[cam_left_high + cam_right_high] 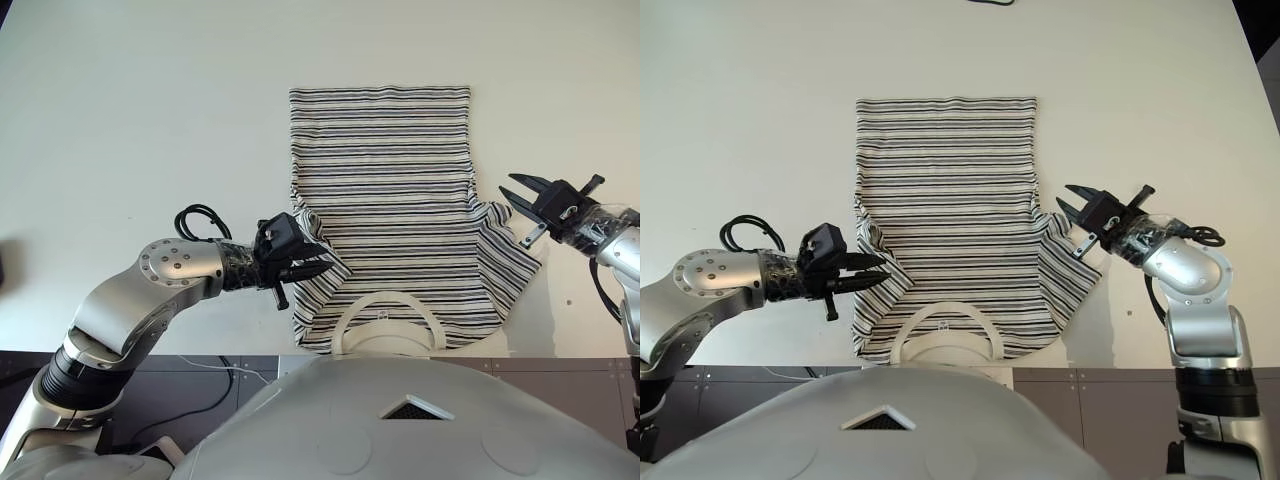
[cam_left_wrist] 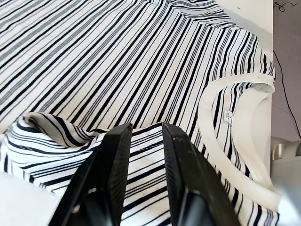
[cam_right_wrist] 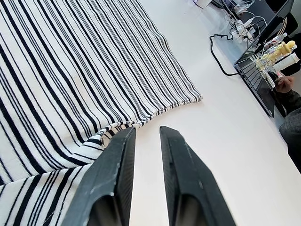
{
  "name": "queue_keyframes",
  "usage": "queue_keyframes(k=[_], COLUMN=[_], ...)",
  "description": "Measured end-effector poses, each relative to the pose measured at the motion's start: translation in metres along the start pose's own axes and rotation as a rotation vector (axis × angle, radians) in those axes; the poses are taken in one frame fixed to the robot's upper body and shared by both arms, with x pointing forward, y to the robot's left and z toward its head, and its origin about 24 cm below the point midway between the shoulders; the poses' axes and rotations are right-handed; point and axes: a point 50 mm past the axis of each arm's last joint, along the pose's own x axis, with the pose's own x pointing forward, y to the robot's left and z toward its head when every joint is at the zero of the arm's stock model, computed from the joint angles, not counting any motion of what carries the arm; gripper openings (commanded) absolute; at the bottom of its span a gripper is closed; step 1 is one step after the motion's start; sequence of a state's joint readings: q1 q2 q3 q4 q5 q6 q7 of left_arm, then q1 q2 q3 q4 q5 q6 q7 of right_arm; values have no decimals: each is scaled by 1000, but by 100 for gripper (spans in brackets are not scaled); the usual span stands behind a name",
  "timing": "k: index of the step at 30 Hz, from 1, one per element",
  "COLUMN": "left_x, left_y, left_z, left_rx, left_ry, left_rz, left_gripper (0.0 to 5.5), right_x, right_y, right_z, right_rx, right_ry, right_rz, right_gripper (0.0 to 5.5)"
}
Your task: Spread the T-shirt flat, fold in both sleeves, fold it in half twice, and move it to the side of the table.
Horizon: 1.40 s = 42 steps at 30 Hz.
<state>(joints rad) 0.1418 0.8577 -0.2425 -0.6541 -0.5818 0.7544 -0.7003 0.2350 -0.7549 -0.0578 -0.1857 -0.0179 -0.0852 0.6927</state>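
Two sleeves want folding in, and I judge that's the step in hand. The black-and-white striped cotton T-shirt [image 1: 385, 170] lies spread mid-table on the white table [image 1: 140, 120], hem at 12, white ribbed collar [image 1: 388, 303] at 6, nearest me. L sleeve [image 1: 312, 228] sits rumpled at the shirt's 8 o'clock, part turned onto the body; R sleeve [image 1: 505, 255] lies out flat at 4. L gripper [image 1: 322, 268] is right at that rumple, fingers parted w/ a narrow gap and striped cloth showing btwn them, nothing pinched as far as I can see. R gripper [image 1: 508, 186] hovers just beside the R sleeve's far edge, only part open, holding nothing. To do this well I'd pinch only the top layer at the sleeve edge, lift low, carry it toward 3 across the chest and lay it down w/o dragging the body cloth; mirror that for R. L forearm reaches in from 8, roughly level; R comes in from 4, wrist aimed toward 10.
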Motion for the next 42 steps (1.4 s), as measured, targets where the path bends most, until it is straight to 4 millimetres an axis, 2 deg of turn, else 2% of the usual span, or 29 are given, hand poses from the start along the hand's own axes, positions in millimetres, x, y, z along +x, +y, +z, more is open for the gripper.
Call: queue_keyframes(k=[3,6,8,12,16,21,25,30,34,40,42], left_x=[-4,-18,-19,-4,3,4,8,10,11,13,14], left_y=[7,27,33,32,35,37,33,25,22,19,18], left_z=[1,-4,-7,-10,-12,-29,-34,-39,-34,-34,-35], left_rx=[58,164,224,281,272,228,231,215,252,309,321], left_ry=[-26,25,50,29,-8,19,16,0,-25,-20,-15], left_rz=[15,119,154,161,225,306,327,343,351,357,357], left_gripper=[113,113,113,113,113,113,113,113,113,113,113], right_x=[0,-3,-8,-27,-59,-79,-90,-95,-94,-90,-90], right_y=[1,6,9,11,11,34,50,66,68,69,70], right_z=[0,-4,-7,-12,-18,-40,-52,-60,-61,-62,-63], right_rx=[2,17,30,120,335,517,652,785,863,1175,1226], right_ry=[2,17,31,37,26,118,168,190,184,107,99], right_rz=[1,10,9,-8,-53,4,35,26,11,-38,-46], right_gripper=[93,93,93,93,93,93,93,93,93,93,93])
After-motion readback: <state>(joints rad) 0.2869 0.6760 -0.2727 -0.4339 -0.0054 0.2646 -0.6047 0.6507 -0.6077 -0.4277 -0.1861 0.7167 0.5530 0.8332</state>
